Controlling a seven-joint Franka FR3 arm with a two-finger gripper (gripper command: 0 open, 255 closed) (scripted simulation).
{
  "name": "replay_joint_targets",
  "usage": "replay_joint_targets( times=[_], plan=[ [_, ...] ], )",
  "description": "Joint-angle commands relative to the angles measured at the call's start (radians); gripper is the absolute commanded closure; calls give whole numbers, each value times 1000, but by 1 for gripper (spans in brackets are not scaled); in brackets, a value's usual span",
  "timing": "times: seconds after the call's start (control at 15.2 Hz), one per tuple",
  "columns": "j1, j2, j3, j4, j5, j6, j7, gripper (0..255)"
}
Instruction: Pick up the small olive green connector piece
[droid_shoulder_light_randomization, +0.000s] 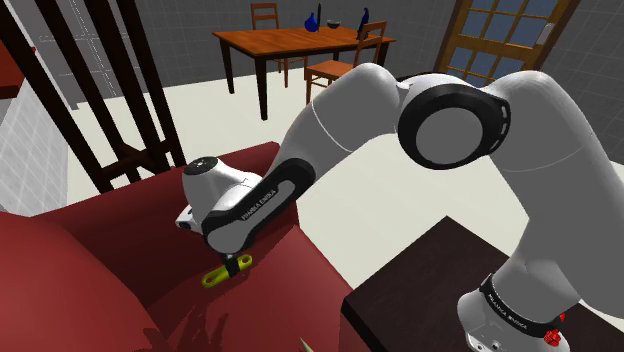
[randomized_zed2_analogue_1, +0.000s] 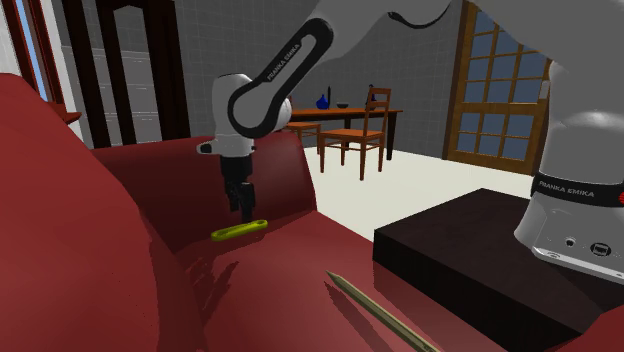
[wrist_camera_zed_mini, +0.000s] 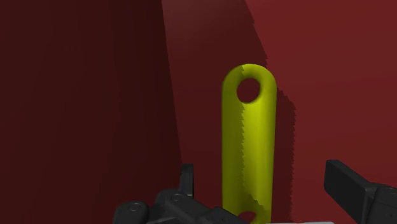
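Observation:
The connector piece (randomized_zed2_analogue_1: 238, 230) is a flat yellow-green bar with rounded ends and a hole at each end. It lies on the dark red sofa seat (randomized_zed2_analogue_1: 290, 270), close to the backrest. My black gripper (randomized_zed2_analogue_1: 245, 210) points straight down over the end of the piece nearer the arm. In the wrist view the piece (wrist_camera_zed_mini: 248, 140) runs up between the two fingers of the gripper (wrist_camera_zed_mini: 261, 175). They stand apart on either side of it and neither touches it. From the shoulder view the gripper (droid_shoulder_light_randomization: 236, 263) hides part of the piece (droid_shoulder_light_randomization: 218, 277).
A thin pencil-like stick (randomized_zed2_analogue_1: 385, 315) lies on the seat nearer the second exterior camera. The sofa back (randomized_zed2_analogue_1: 80, 230) rises close beside the gripper. My dark stand (randomized_zed2_analogue_1: 470, 250) sits at the seat's edge. A wooden table (droid_shoulder_light_randomization: 290, 42) with chairs is far behind.

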Motion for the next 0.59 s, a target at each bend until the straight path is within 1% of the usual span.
replay_joint_targets(
  times=[0.0,0.26,0.4,0.46,0.53],
  plan=[
    [6,26,-3,15,-4,13,0,0],
    [12,77,-10,38,-10,41,2,0],
    [12,77,-10,38,-10,41,2,0],
    [12,78,-10,39,-10,41,2,255],
    [11,78,-10,39,-10,40,2,255]
  ],
)
